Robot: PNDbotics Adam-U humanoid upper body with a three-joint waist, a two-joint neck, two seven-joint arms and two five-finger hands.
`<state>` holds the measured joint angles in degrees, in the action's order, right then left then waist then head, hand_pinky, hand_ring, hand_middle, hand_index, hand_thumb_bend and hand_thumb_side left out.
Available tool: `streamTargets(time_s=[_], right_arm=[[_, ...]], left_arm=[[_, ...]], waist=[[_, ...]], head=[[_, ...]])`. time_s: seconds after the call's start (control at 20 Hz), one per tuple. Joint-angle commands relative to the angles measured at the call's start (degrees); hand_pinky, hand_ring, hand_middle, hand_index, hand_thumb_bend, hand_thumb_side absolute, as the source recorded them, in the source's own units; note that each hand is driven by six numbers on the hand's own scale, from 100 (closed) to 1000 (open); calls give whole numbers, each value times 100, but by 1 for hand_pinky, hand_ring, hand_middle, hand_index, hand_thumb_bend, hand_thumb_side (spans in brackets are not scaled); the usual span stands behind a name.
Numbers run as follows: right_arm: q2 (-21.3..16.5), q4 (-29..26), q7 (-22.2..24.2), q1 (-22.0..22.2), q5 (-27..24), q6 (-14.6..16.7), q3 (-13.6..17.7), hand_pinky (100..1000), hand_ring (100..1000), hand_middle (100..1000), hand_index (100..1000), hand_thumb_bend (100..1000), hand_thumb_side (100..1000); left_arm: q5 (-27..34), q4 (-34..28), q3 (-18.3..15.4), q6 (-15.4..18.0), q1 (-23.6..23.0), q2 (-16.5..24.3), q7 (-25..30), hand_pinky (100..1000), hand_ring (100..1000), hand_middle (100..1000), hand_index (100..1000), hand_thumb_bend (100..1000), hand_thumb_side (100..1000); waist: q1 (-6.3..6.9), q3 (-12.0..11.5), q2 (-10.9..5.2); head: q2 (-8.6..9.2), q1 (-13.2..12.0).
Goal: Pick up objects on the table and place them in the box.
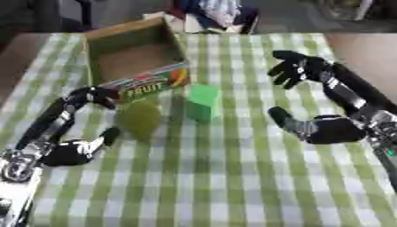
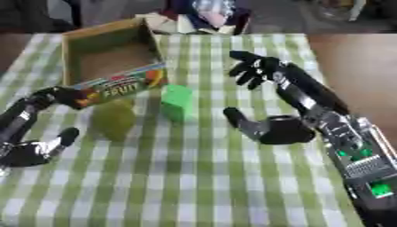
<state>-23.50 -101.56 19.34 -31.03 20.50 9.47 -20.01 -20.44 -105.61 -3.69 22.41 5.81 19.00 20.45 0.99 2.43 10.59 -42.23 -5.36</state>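
Your two hands stand on both sides of the objects, and neither one holds anything yet. The left hand (image 1: 77, 133) is spread wide: its fingers reach up to the front corner of the box (image 1: 116, 44), and the thumb points toward the yellow-green round object (image 1: 141, 119) from below. This looks like the start of a grasp, because the round object lies just beyond the tips of thumb and fingers, very near to them; if a finger already touches it, I cannot tell.

The right hand (image 2: 267, 102) is also spread, with the fingers high and relaxed and the thumb low, well apart from the green block (image 2: 177, 102). The block stands upright on the checked cloth of the table (image 1: 232, 186), just beside the round object and just in front of the box wall with the word "FRUIT".

The box is open on top and seems to be empty, so in my judgement the task is still at the beginning. Both objects lie close to the box, which makes the way short. For the next move, reach further with your left hand and close it around the round object, but carefully: it can roll away, and the fingers near the box wall may catch on it.
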Motion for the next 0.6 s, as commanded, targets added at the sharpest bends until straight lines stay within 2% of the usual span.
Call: streamTargets(time_s=[0.05, 0.6], right_arm=[[-155, 129, 121, -288, -44, 34, -90, 662, 728, 761, 1000, 279, 498], [-187, 764, 480, -1155, -102, 112, -462, 671, 731, 766, 1000, 280, 519]], left_arm=[[49, -57, -13, 2, 54, 59, 22, 820, 687, 742, 882, 331, 666], [125, -56, 12, 2, 81, 41, -3, 820, 687, 739, 880, 326, 663]], waist=[[14, -13, -77], [28, -85, -81]], head=[[44, 37], [15, 122]])
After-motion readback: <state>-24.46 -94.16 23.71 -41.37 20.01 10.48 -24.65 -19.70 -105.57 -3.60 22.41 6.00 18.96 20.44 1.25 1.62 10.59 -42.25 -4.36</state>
